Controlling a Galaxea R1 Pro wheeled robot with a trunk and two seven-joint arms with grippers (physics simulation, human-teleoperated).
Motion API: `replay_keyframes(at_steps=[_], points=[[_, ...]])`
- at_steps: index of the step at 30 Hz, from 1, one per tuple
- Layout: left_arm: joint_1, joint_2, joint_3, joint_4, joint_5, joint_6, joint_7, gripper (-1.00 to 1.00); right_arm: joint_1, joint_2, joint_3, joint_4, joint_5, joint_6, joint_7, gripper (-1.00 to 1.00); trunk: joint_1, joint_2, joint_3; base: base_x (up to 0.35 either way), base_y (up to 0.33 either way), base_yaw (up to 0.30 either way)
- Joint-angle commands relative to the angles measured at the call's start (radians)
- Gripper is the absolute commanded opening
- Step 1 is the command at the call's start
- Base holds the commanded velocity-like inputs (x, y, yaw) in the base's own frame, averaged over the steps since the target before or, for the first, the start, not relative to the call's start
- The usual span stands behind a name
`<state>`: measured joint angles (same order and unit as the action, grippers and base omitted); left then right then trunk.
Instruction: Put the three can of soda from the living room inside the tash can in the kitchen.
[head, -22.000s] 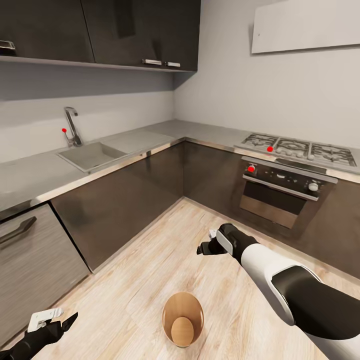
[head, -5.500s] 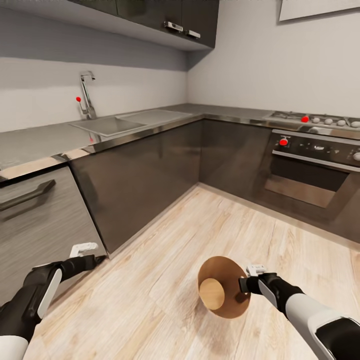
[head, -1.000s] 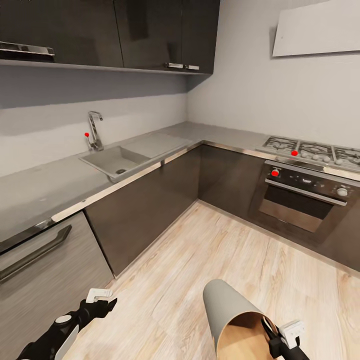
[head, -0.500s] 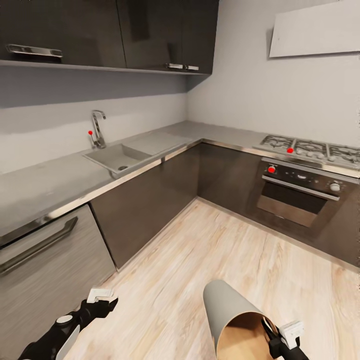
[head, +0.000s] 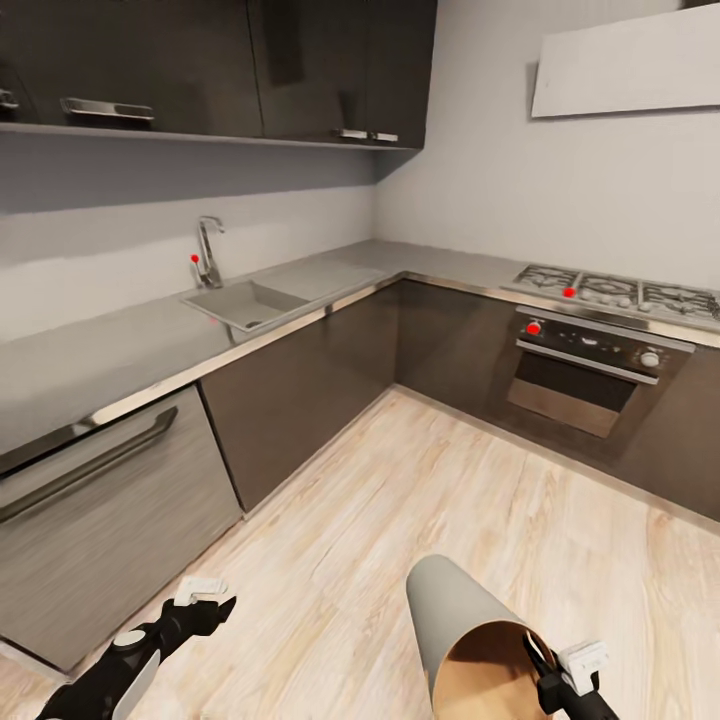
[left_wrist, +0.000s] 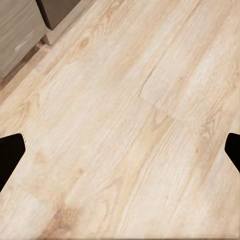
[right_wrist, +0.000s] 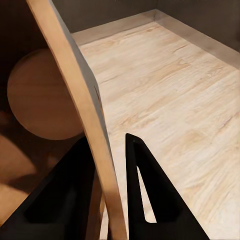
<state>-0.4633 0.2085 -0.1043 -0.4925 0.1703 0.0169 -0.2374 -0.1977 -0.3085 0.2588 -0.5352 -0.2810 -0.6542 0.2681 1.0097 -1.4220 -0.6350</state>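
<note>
1 tash can (right_wrist: 82, 115) rim between right jaws

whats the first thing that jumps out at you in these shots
The grey trash can held tilted off the wood floor at the head view's bottom, the right gripper pinching its rim, brown inside bare. Behind it, dark cabinets wrap the corner, with the sink left and the oven right.

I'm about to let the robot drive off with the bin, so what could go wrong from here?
The right gripper pinches only the thin rim of the tash can, one finger inside and one outside. The bin is lifted and tilted, so it might swing or slip loose while driving. Its inside looks empty, so no sodas are binned yet. The left gripper hangs open and gives no support.
</note>
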Motion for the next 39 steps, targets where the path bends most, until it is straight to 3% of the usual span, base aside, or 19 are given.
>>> replay_keyframes(at_steps=[1, 8, 20, 34, 39], points=[[0.0, 0.0, 0.0, 0.0, 0.0, 0.0, 0.001, 1.0, 0.0, 0.001, -0.002, -0.002, -0.007, 0.001, -0.001, -1.0, 0.0, 0.0, 0.0, -0.042, 0.0, 0.175], [0.0, -0.001, 0.0, 0.0, 0.0, 0.0, 0.002, 1.0, 0.0, 0.002, 0.005, 0.002, -0.003, 0.001, -0.06, -1.0, 0.0, 0.0, 0.002, -0.012, 0.0, 0.231], [0.0, -0.015, 0.0, 0.0, -0.002, -0.001, 0.004, 1.0, 0.0, 0.017, 0.007, 0.005, 0.005, 0.001, -0.067, -1.0, 0.0, 0.0, 0.003, -0.001, 0.0, 0.249], [0.0, -0.021, 0.0, 0.016, -0.002, -0.002, 0.004, 1.0, 0.0, 0.036, 0.005, 0.004, 0.005, 0.001, -0.069, -1.0, 0.0, 0.0, 0.0, 0.0, 0.0, 0.107], [0.0, -0.021, -0.001, 0.02, -0.002, -0.002, 0.004, 1.0, 0.0, 0.038, 0.01, 0.005, 0.007, 0.001, -0.099, -1.0, 0.0, 0.0, -0.004, 0.0, 0.0, 0.197]])
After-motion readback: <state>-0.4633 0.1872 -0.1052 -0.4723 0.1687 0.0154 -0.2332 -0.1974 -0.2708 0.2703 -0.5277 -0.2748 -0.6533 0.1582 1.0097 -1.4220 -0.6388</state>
